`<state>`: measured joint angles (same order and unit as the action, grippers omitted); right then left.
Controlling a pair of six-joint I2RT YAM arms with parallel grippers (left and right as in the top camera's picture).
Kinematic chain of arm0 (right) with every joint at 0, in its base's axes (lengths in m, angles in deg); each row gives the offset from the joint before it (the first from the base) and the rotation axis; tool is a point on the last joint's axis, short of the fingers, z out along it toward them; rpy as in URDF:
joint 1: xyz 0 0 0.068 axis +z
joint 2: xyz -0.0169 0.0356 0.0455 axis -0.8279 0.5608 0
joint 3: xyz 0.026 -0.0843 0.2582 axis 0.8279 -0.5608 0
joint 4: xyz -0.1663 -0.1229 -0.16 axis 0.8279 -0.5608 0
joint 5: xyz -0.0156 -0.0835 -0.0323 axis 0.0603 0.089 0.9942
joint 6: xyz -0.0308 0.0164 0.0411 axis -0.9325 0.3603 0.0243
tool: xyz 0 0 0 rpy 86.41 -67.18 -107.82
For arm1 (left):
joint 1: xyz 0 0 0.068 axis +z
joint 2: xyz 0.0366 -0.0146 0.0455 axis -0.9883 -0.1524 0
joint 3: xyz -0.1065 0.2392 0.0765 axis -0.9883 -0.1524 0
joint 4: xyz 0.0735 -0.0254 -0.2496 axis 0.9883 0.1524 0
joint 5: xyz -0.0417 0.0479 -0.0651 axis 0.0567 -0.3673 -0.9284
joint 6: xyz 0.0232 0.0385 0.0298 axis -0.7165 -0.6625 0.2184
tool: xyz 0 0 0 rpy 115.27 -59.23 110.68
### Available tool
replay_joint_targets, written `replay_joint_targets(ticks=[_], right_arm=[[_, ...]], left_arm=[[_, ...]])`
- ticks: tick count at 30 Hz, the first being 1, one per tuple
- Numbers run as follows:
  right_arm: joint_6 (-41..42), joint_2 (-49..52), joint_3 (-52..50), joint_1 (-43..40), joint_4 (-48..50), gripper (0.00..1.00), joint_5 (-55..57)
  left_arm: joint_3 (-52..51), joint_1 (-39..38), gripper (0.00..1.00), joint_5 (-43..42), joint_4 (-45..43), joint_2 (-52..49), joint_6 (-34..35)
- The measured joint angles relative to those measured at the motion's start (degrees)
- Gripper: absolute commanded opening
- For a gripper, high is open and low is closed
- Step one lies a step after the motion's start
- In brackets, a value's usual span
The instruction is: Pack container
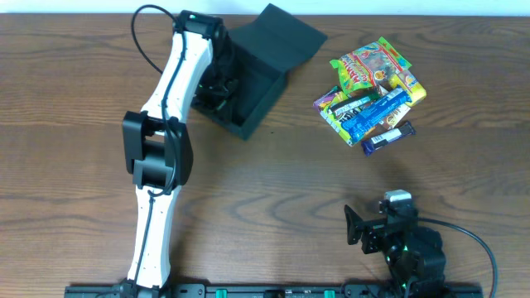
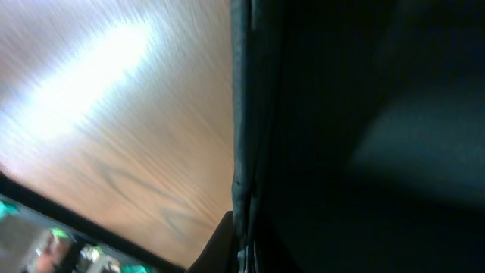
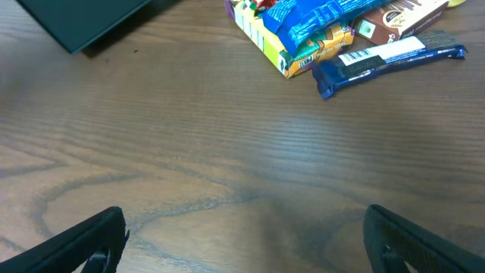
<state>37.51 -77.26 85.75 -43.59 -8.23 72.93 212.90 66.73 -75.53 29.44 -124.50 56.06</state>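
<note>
— What fills the right side?
— The container [image 2: 364, 136], dark and very close, its edge running top to bottom.
— And on the left?
— Wood-grain tabletop [image 2: 114, 129], with a bright glare.

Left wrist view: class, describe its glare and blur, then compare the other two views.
Left wrist: white glare washes out the table, the container a blurred near-black mass; right wrist: wood grain and snack packets sharp; overhead: evenly lit, crisp.

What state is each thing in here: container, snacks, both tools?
container: open, flap lid tilted back.
snack packets: heaped on the table, outside the container.
left tool: down in the container; open or shut cannot be told.
right tool: open, empty, low over the table.
</note>
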Motion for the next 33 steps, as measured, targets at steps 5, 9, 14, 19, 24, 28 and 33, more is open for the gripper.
replay_joint_targets(ticks=[5,9,14,19,24,28,33], right_arm=[[0.0,0.0,0.0,0.0,0.0,0.99,0.0],[0.0,0.0,0.0,0.0,0.0,0.99,0.0],[0.0,0.0,0.0,0.0,0.0,0.99,0.0],[0.0,0.0,0.0,0.0,0.0,0.99,0.0],[0.0,0.0,0.0,0.0,0.0,0.99,0.0],[0.0,0.0,0.0,0.0,0.0,0.99,0.0],[0.0,0.0,0.0,0.0,0.0,0.99,0.0]], left_arm=[[0.0,-2.5,0.06,-4.0,-0.5,0.0,5.3],[0.0,-4.5,0.06,-5.8,-0.5,0.0,7.0],[0.0,-6.0,0.46,-7.5,-0.3,0.0,3.1],[0.0,-6.6,0.59,-7.4,0.1,0.0,-1.2],[0.0,-7.4,0.6,-5.4,0.1,0.0,-3.3],[0.0,-8.0,0.63,0.0,-0.2,1.2,-4.0],[0.1,-8.0,0.77,11.6,-6.7,7.6,-9.6]])
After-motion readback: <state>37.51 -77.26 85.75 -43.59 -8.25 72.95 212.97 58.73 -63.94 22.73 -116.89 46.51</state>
